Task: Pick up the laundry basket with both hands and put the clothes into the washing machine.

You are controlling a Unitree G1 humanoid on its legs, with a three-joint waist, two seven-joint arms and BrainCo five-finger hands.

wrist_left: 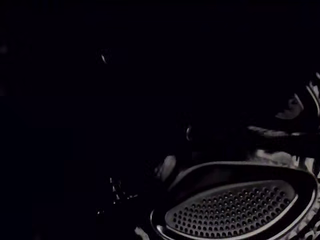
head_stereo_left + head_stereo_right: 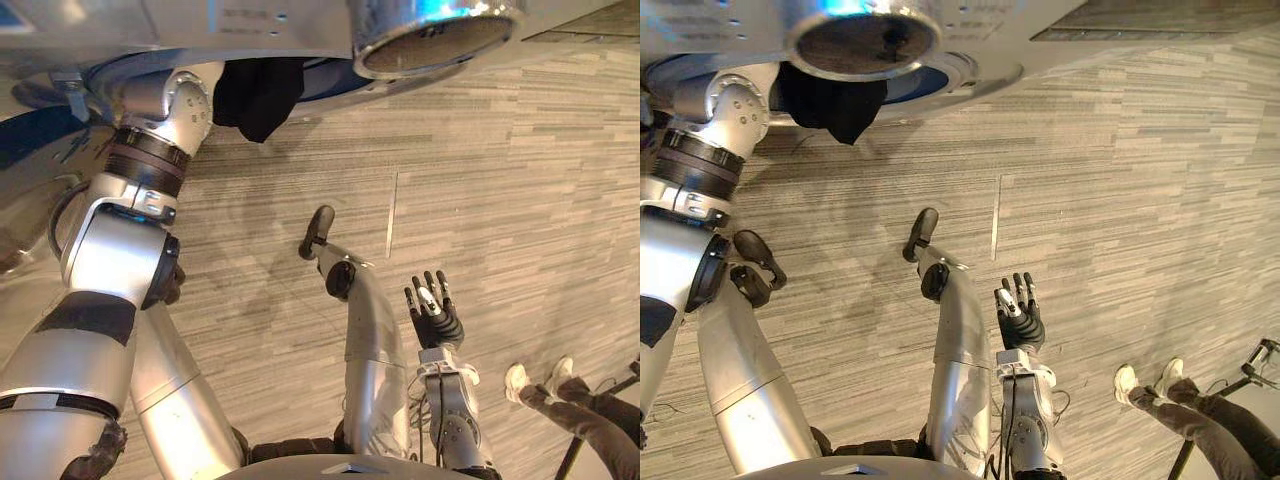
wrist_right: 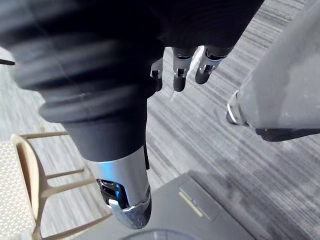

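Note:
A dark garment [image 2: 258, 95] hangs out of the washing machine's blue-rimmed round opening [image 2: 335, 82] at the top of the eye views. My left arm reaches up into that opening, and its hand is hidden inside. In the left wrist view the inside is dark, with a perforated metal part of the drum [image 1: 235, 207] close by. My right hand [image 2: 432, 310] hangs low beside me over the carpet, away from the machine. Its fingers [image 3: 182, 70] are straight and hold nothing.
Grey striped carpet [image 2: 500, 180] covers the floor in front of the machine. A person's legs and white shoes [image 2: 560, 395] are at the lower right. A light wooden chair [image 3: 30, 185] with a dotted seat stands behind my right arm.

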